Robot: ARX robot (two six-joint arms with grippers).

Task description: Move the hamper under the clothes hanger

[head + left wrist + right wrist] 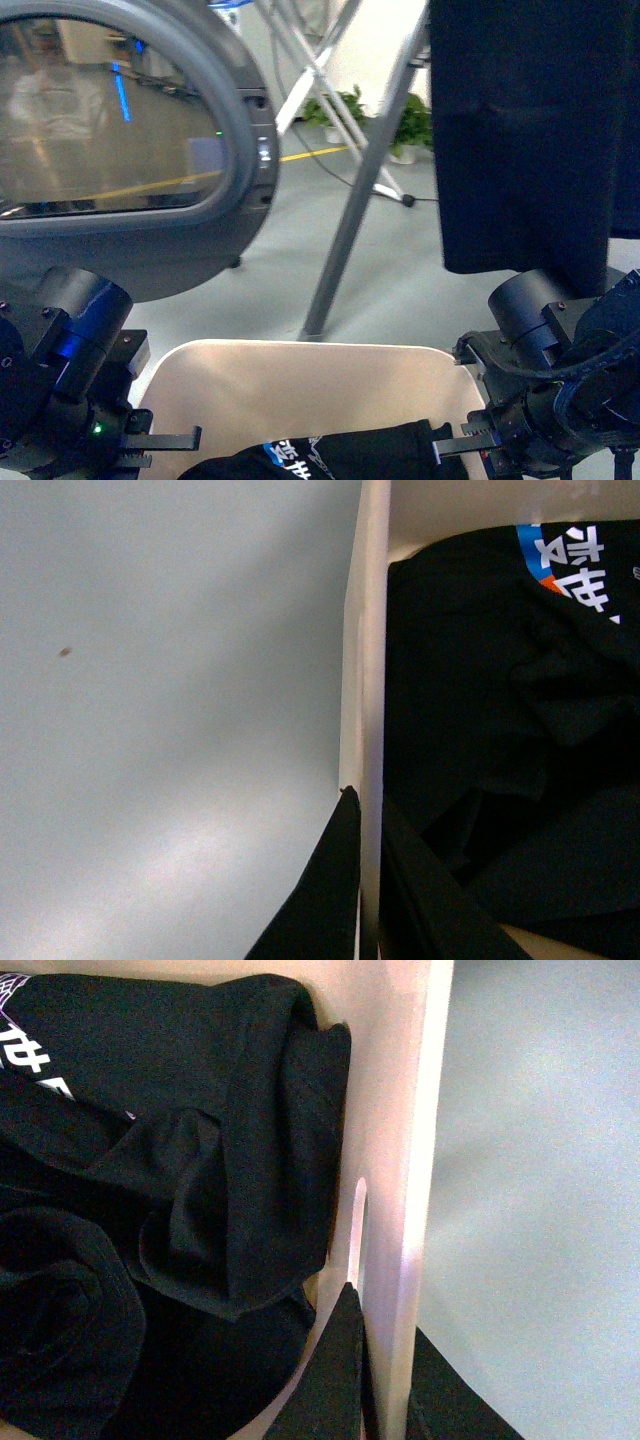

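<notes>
Grey floor ahead, dryer door at left. Low between the arms, the hamper, black clothes inside, clamped at both side walls by left gripper and right gripper, narrow astride the rim, likely for a steady two-sided push. Just beyond, clothes hanger leg and hung garment

Both arms low and wide apart, wrists turned inward. Left gripper and right gripper: jaws narrowed, each pinching a hamper side wall, one finger inside, one outside.
</notes>
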